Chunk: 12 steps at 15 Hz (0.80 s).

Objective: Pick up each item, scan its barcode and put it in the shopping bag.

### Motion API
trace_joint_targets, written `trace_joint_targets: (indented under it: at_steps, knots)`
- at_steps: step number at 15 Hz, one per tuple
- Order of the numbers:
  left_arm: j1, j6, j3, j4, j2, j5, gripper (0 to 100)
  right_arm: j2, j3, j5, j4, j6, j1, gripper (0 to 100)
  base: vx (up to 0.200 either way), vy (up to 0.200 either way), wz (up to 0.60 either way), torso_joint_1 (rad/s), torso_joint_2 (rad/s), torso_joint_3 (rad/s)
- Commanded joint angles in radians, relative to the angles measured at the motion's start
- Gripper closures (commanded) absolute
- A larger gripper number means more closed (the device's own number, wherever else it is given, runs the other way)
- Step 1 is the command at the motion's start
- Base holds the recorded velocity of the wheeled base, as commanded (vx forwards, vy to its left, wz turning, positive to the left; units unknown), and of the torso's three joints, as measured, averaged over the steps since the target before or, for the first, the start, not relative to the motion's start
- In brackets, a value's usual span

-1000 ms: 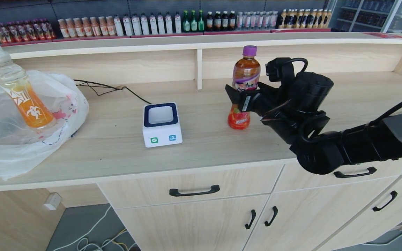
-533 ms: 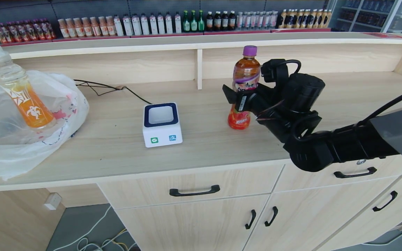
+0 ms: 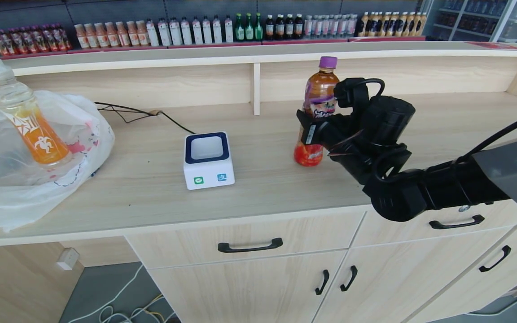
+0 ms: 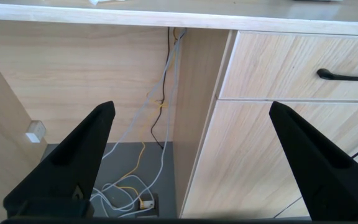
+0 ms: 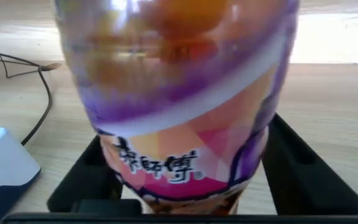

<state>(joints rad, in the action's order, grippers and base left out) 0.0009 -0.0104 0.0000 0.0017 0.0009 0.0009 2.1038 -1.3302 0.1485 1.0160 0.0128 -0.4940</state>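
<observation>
A purple-capped bottle of orange-brown drink (image 3: 317, 94) leans on the counter to the right of the white barcode scanner (image 3: 208, 159), its cap tipped to the right. My right gripper (image 3: 314, 127) is shut on the bottle's labelled middle; in the right wrist view the bottle (image 5: 179, 93) sits between both black fingers (image 5: 82, 180). At the far left lies the translucent shopping bag (image 3: 20, 188) with an orange drink bottle (image 3: 29, 121) standing in it. My left gripper (image 4: 191, 162) hangs open below the counter's edge, facing the cabinet fronts.
A black cable (image 3: 128, 112) runs over the counter (image 3: 263, 188) behind the scanner. A raised wooden shelf with a divider (image 3: 256, 87) backs the counter. Rows of bottles (image 3: 204, 29) line the far wall shelf. Drawers and doors with black handles (image 3: 249, 246) are below.
The right gripper has closed in on the purple-capped bottle, and the bottle has gone from upright to leaning with its cap to the right. Bag and scanner have not moved.
</observation>
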Motion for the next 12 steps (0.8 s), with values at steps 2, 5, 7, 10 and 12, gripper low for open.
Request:
trace_joint_targets:
  at_steps: [2,5,7,10,12]
  knots:
    - [0.001,0.0,0.0,0.0,0.001,0.001,0,-0.008,-0.003,-0.003,0.007,0.001,0.0,100,0.0,0.0,0.0,0.0,0.0,0.0]
    - [0.001,0.0,0.0,0.0,0.001,0.001,0,-0.018,-0.001,-0.004,0.006,0.001,0.0,100,0.0,0.0,0.0,0.0,0.0,0.0]
    - [0.001,0.0,0.0,0.0,0.001,-0.001,0,-0.03,-0.001,-0.007,0.006,0.001,0.0,100,0.0,0.0,0.0,0.0,0.0,0.0]
    - [0.001,0.0,0.0,0.0,0.001,0.001,0,-0.054,0.008,-0.023,0.006,0.0,-0.003,100,0.0,0.0,0.0,0.0,0.0,0.0]
    - [0.001,0.0,0.0,0.0,0.001,-0.001,0,-0.085,0.009,-0.023,-0.013,0.0,-0.005,100,0.0,0.0,0.0,0.0,0.0,0.0]
